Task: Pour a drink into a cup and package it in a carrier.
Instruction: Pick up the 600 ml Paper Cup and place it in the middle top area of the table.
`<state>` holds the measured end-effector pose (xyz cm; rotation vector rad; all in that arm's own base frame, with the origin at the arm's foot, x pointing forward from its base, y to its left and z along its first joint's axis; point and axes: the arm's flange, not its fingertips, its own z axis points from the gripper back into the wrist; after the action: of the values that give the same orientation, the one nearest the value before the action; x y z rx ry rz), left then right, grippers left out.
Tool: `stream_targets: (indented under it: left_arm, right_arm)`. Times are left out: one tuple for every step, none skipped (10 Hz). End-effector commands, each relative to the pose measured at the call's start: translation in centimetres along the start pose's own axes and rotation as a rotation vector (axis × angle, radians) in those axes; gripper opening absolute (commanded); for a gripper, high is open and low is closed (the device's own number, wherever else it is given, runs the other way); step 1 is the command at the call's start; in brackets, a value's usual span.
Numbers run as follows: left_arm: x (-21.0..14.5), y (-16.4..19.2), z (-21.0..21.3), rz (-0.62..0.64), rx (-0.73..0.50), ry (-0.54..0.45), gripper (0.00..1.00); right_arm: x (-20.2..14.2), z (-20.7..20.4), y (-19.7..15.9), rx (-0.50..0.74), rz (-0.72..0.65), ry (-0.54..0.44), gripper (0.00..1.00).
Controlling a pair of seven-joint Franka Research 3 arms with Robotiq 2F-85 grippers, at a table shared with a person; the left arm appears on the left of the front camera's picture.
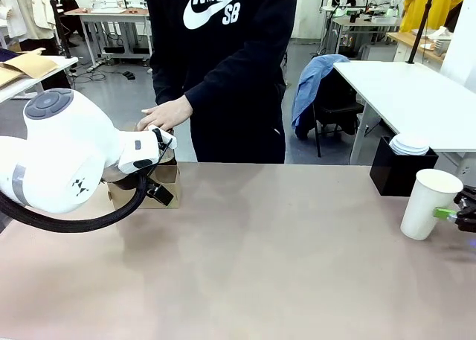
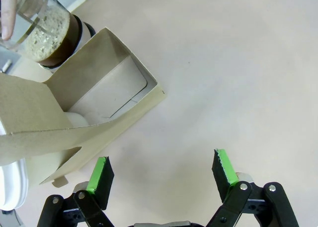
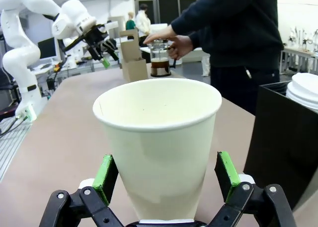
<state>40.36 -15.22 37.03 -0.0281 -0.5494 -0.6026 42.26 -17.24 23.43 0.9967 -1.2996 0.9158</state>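
Observation:
The white paper cup (image 3: 159, 147) stands lidless and empty between the fingers of my right gripper (image 3: 166, 180), which is open with its green pads close beside the cup walls. From the front, the cup (image 1: 430, 204) is near the table's right edge. The brown cardboard carrier (image 2: 74, 113) sits at the far left, and my left gripper (image 2: 161, 175) hangs open just above and beside it, holding nothing. A person's hand (image 1: 163, 115) holds a glass pitcher (image 2: 49, 33) of amber-brown drink with foam on top, right behind the carrier (image 1: 167, 178).
A black box (image 1: 401, 169) with a stack of white lids (image 1: 410, 143) stands at the far right, just behind the cup. The person stands at the far side of the table (image 1: 282, 251). My left arm's bulky wrist covers part of the carrier in the front view.

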Motion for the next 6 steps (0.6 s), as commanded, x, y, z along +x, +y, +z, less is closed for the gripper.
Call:
stream_targets:
  left_arm:
    - [0.0,0.1,0.0,0.001,0.000,0.000,1.00]
    - [0.0,0.1,0.0,0.001,0.000,0.000,1.00]
    - [0.0,0.1,0.0,0.001,0.000,0.000,1.00]
    - [0.0,0.1,0.0,0.001,0.000,0.000,1.00]
    - [0.0,0.1,0.0,0.001,0.000,0.000,1.00]
    - [0.0,0.1,0.0,0.001,0.000,0.000,1.00]
  right_arm:
    - [-0.6,-1.9,0.1,0.002,0.003,0.009,1.00]
    - [-0.5,-2.5,0.0,0.000,-0.005,0.001,1.00]
    - [-0.6,-2.6,-0.1,-0.005,-0.005,0.002,1.00]
    - [-0.6,-2.7,-0.3,-0.002,-0.011,-0.016,0.89]
    - [-0.4,-2.6,-0.4,0.020,-0.034,-0.037,0.80]
    - [-0.3,-1.5,-0.5,0.052,-0.108,-0.024,0.80]
